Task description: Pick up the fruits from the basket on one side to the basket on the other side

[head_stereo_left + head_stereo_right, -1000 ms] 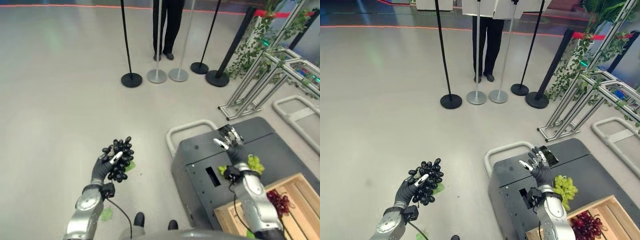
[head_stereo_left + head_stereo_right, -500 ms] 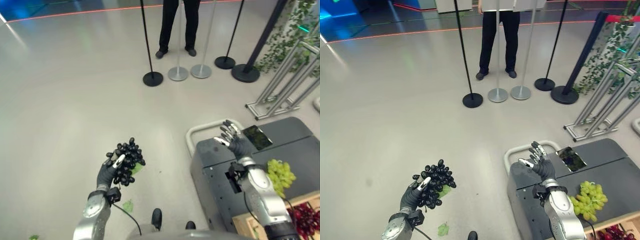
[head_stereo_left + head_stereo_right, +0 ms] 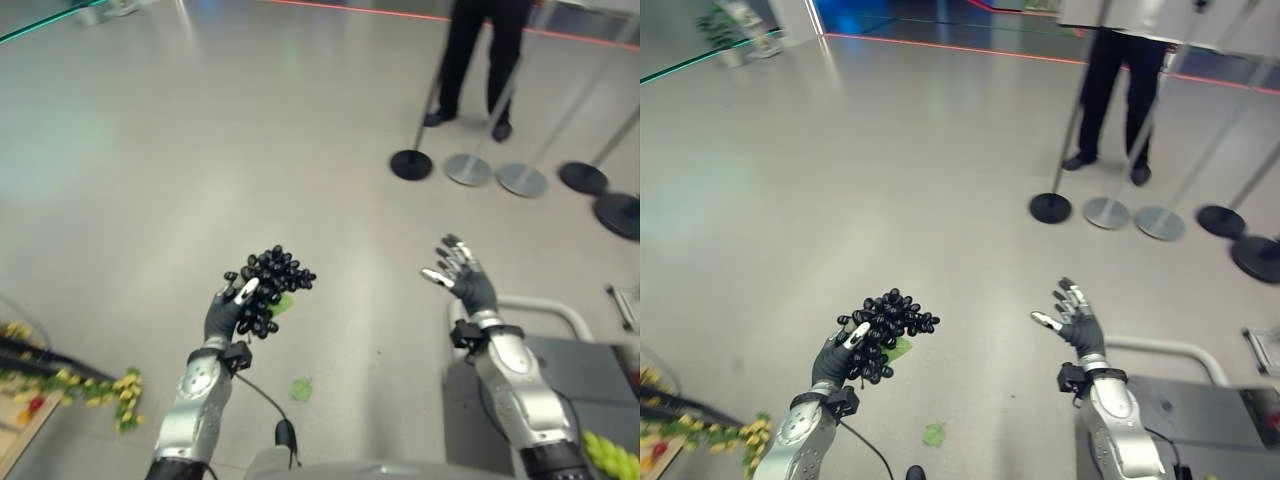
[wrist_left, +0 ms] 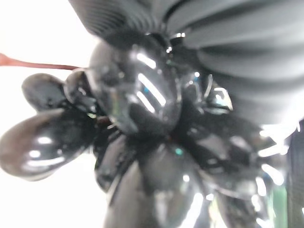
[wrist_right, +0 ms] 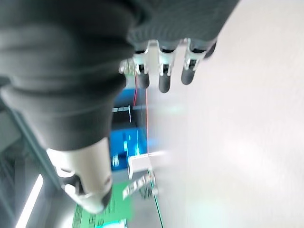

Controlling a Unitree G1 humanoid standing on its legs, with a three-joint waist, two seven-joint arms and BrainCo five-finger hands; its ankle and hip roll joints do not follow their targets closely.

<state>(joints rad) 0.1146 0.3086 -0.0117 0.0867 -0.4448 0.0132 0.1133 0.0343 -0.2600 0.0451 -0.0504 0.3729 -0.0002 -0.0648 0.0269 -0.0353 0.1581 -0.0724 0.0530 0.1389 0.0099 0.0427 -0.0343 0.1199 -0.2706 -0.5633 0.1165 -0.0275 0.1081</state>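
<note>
I had swung left; left hand (image 3: pixel 228 308) clenched on black grapes (image 3: pixel 270 288); right hand (image 3: pixel 462 280) released; receiving basket presumably nearer

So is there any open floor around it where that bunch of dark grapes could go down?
Plenty. The floor is bare ahead of the left hand, which grips the black grapes, and across to the open right hand. It gets crowded at the stanchion bases by the person, the grey cart at right, and the leafy pile at lower left.
</note>
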